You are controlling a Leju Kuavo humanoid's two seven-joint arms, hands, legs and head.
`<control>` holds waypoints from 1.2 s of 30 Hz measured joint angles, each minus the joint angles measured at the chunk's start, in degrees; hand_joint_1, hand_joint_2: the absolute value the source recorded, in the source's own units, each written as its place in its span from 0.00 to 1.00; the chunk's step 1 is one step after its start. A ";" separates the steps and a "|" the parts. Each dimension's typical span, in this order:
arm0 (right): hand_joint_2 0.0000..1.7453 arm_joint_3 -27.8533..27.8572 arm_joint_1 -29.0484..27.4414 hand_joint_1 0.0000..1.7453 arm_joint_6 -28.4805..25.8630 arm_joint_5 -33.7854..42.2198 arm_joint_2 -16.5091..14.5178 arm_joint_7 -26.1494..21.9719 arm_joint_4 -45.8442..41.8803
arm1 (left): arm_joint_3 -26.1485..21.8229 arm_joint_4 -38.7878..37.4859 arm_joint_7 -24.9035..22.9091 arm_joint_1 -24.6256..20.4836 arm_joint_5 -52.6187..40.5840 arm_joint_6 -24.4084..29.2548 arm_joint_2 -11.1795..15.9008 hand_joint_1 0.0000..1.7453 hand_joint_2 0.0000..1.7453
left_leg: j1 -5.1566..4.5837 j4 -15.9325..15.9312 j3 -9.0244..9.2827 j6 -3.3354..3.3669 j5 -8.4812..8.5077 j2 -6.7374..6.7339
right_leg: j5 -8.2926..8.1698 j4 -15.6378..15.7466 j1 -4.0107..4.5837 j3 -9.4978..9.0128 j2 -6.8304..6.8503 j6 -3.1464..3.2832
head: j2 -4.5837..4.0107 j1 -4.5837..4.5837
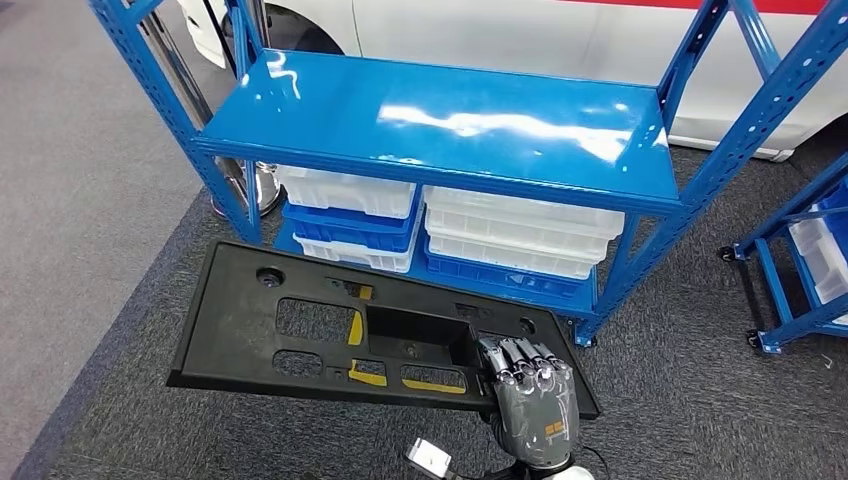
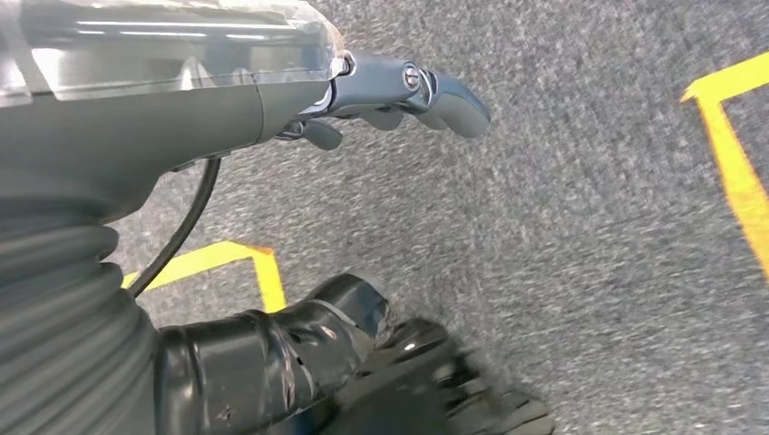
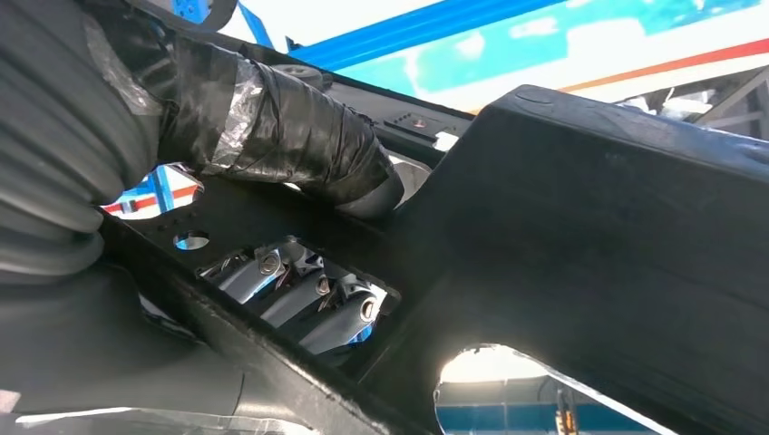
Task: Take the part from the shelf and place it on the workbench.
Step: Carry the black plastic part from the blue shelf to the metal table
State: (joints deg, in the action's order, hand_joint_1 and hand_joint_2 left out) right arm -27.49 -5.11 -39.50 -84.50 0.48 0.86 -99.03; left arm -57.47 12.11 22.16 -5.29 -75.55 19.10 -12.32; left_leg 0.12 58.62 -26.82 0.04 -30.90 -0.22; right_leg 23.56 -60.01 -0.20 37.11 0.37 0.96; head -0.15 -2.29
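Gripping the black part [image 1: 330,325], right hand [image 1: 528,388] (thumb hidden underneath).

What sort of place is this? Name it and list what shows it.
Probably a car workshop or factory demo floor: a blue steel rack holding stacked bins, a white car body behind it, and yellow floor markings on grey carpet. The right hand holds a black panel.

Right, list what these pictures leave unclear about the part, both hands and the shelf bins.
- Black part: its underside is hidden in the head view; the right wrist view cuts off its ends.
- Right hand: its thumb is hidden beneath the part in the head view.
- Left hand: partly cut off at the top edge of the left wrist view.
- Bins: contents hidden by the blue shelf.
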 joint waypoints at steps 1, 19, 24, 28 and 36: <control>1.00 0.01 0.00 1.00 -0.01 0.01 -0.01 -0.08 -0.04 | 0.01 0.00 0.02 -0.02 0.00 0.02 0.02 0.00 1.00 | -0.16 -1.16 0.48 0.30 -0.33 0.05 | -0.43 0.02 0.00 0.09 0.02 -0.34 | 0.01 0.02; 1.00 0.21 -0.45 1.00 -0.02 0.38 0.07 -0.56 -0.98 | -0.04 0.00 0.07 0.10 0.11 0.13 0.10 0.00 1.00 | 0.06 0.34 -8.60 -0.02 6.84 -0.37 | 6.32 1.64 -0.25 -7.94 -0.25 -0.47 | 0.00 0.02; 1.00 0.86 -1.11 1.00 -0.02 3.18 -0.19 -3.65 -1.72 | -0.06 -0.01 0.58 0.35 0.36 0.20 0.10 0.00 1.00 | 0.38 13.77 -12.80 -1.08 -2.99 -0.19 | 3.92 1.70 -0.21 -4.71 -0.02 0.93 | 0.00 0.08; 1.00 1.46 -1.75 1.00 -0.02 4.80 -0.50 -5.42 -1.93 | -0.08 0.00 0.86 0.32 0.45 0.23 0.13 0.00 1.00 | 0.42 8.23 -6.52 -0.81 0.50 -0.19 | 2.77 1.03 -0.11 -2.91 0.01 0.60 | 0.00 0.08; 1.00 1.78 -2.03 1.00 -0.02 5.55 -0.89 -5.82 -2.51 | -0.12 -0.01 0.98 0.26 0.46 0.26 0.09 0.00 1.00 | 0.41 -2.44 -1.38 1.85 2.43 -0.39 | 4.05 -2.42 -0.01 -0.91 -0.18 -1.79 | 0.00 -0.01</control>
State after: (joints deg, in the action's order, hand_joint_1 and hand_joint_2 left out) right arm -25.71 -7.14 -39.52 -78.96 -0.42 -4.96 -101.54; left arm -57.59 12.10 23.14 -5.03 -75.09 19.37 -12.22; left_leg 0.53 56.18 -28.21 1.89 -28.47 -0.62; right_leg 27.61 -62.43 -0.22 36.20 0.19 -0.82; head -0.15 -2.31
